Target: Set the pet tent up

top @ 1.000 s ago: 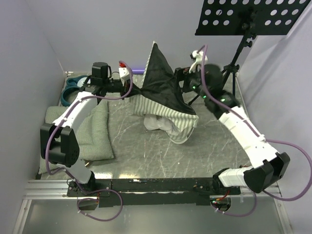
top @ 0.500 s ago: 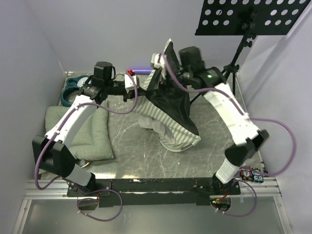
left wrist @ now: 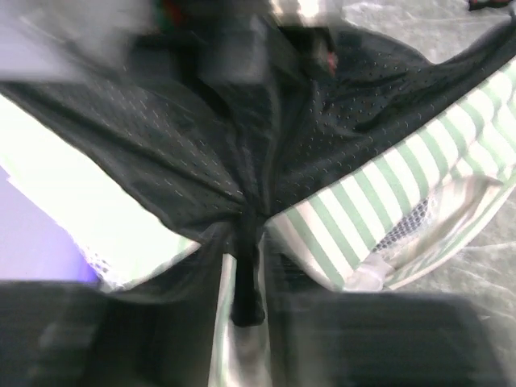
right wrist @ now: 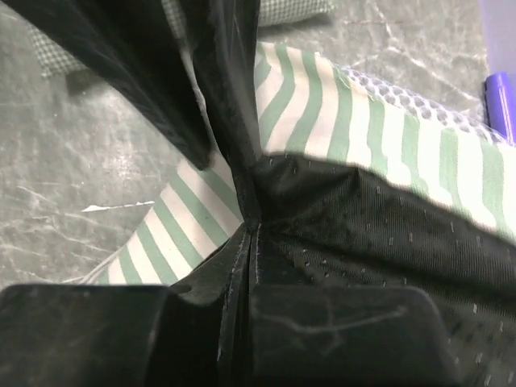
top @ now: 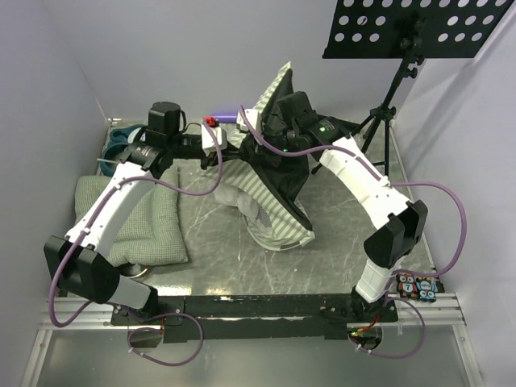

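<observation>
Pet tent [top: 278, 218] — green-white stripes, black lining, crumpled

Green-checked cushion [top: 153, 218] at left; music stand [top: 419, 28] behind.

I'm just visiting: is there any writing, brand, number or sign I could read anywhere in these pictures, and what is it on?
No text can be read in any view.
Coloured patch, low on the right of the overhead view: perhaps printed marks, too small to read.
Pet tent: green and white stripes only, no label showing.
Perforated black stand: holes only, no writing.
</observation>
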Robot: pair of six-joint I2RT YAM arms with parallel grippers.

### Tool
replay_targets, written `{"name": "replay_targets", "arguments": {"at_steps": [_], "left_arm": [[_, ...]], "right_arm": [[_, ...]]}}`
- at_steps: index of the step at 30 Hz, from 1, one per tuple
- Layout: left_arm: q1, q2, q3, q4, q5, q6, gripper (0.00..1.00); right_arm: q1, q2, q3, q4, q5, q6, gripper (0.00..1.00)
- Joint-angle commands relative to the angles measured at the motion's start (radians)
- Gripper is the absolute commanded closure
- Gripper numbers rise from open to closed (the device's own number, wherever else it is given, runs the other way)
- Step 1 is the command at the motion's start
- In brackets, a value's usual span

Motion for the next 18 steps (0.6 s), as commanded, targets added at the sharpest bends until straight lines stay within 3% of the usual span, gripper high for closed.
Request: {"name": "replay_targets", "arguments": {"at_steps": [1, 4, 9, 11, 18], "left_arm": [[0.022, -0.097, -0.006, 0.146, 0.007, -0.144, 0.54], [0.066, -0.147, -0.058, 0.194, -0.003, -0.195, 0.36], [0.132, -0.198, -0.164, 0.144, 0.013, -0.157, 0.26], [0.132, -0.187, -0.172, 0.086, 0.017, -0.123, 0.17], [0.118, -0.106, -0.114, -0.026, -0.036, -0.141, 0.18]], "right_arm": [[-0.003, -0.080, -0.068, 0.073, 0.027, 0.003, 1.00], [-0.009, -0.118, -0.116, 0.105, 0.028, 0.034, 1.00], [-0.029, -0.143, -0.138, 0.157, 0.018, 0.133, 1.00], [-0.031, -0.146, -0.138, 0.174, 0.015, 0.176, 1.00], [-0.031, -0.141, -0.116, 0.185, 0.016, 0.279, 1.00]]}}
